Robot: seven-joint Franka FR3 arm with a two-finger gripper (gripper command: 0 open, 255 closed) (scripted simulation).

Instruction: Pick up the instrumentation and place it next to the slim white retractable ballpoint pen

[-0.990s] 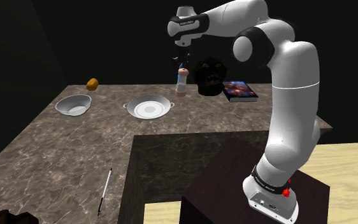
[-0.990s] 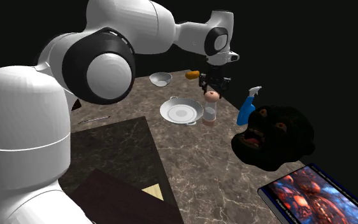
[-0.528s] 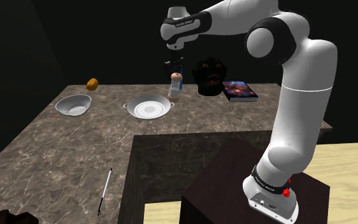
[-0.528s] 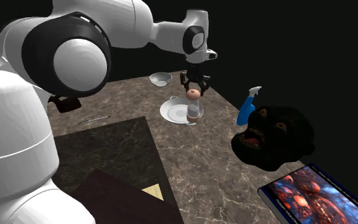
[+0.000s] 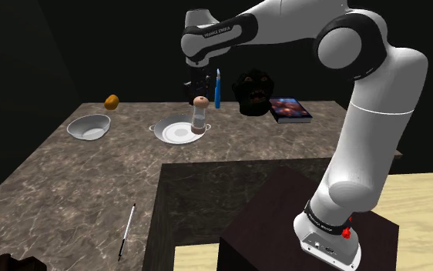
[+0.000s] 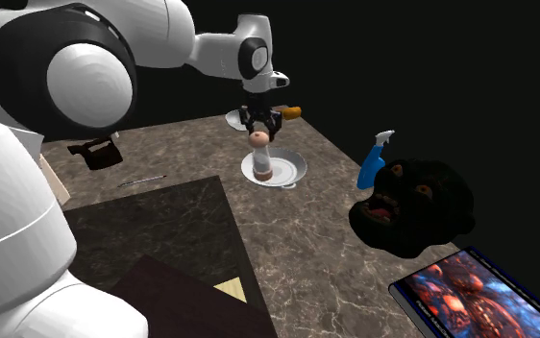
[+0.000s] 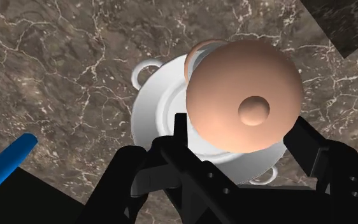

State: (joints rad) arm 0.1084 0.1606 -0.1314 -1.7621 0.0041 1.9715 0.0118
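The instrumentation (image 5: 199, 115), a small clear-bodied cylinder with a rounded pinkish-tan cap, hangs upright over the white two-handled dish (image 5: 170, 135), clear of the dark marbled stone bench (image 5: 68, 169). The black hand (image 5: 199, 89) holds it by the cap, its two fingers closed against the cap's sides, as the wrist view shows with the dish's rim (image 7: 147, 121) far beneath.

A second ago the cylinder was beside the dish, on the side toward the blue spray bottle (image 5: 217, 88). Half a second ago it was at the dish's edge. Now it is over the dish's middle, and the bottle, which it hid in the shoulder view before, stands in plain sight just beyond the dish. So the pick looks done and the carry is under way.

The slim white pen (image 5: 127, 229) lies well apart from the dish, on the side away from the bottle. Most of the crossing therefore remains. The dish, bottle and pen have not shifted.
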